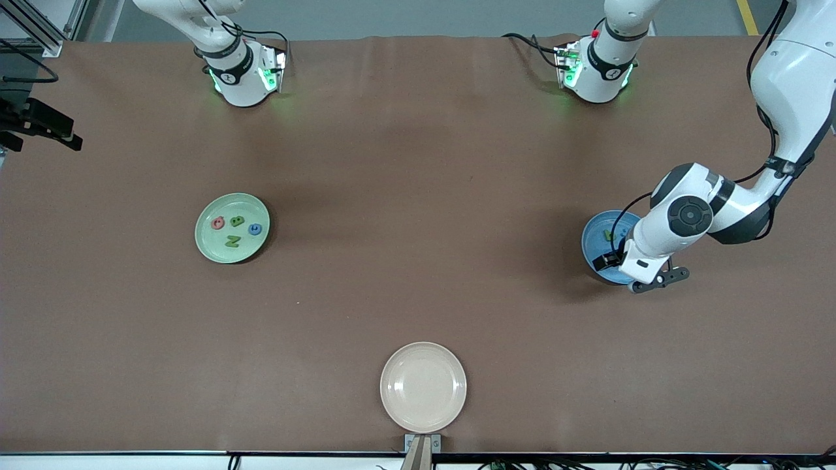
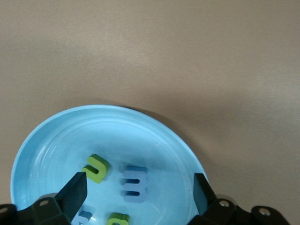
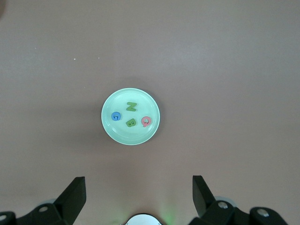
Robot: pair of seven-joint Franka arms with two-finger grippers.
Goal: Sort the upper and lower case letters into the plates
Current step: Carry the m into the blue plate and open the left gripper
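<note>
Brown matting covers the table (image 1: 418, 163) from end to end, and both arm bases stand along its upper edge in the front view.

Toward the right arm's end lies the pale green plate (image 1: 232, 228). It carries four capitals: a red Q (image 1: 218, 224), a green B (image 1: 237, 220), a blue G (image 1: 255, 228) and a green N (image 1: 232, 241). They lie apart from one another and well inside the rim. The right hand (image 3: 139, 197) waits high over the table, looking straight down on this plate, with its fingers wide apart and nothing between them.

At mid-table, nearest the front camera, sits the cream plate (image 1: 423, 387), which holds nothing.

Toward the left arm's end lies the blue plate (image 1: 604, 243), partly hidden under the left arm in the front view. The left wrist view shows a green letter (image 2: 96, 168) beside a blue letter (image 2: 134, 183), with parts of another blue piece (image 2: 84, 217) and another green piece (image 2: 118, 219) at the picture's edge. Which letters these are I cannot tell. The left hand (image 2: 139, 192) hangs just over this plate, fingers spread wide. It grips nothing and touches nothing that can be seen.

Assessment: eight pieces appear sorted, four to each plate, so the step in hand is judged to be the release and withdrawal. To do it well, the left hand should rise straight up with its fingers held wide, clearing the rim before any sideways travel. A low sideways sweep risks nudging the blue plate or flicking a light piece out of it.
</note>
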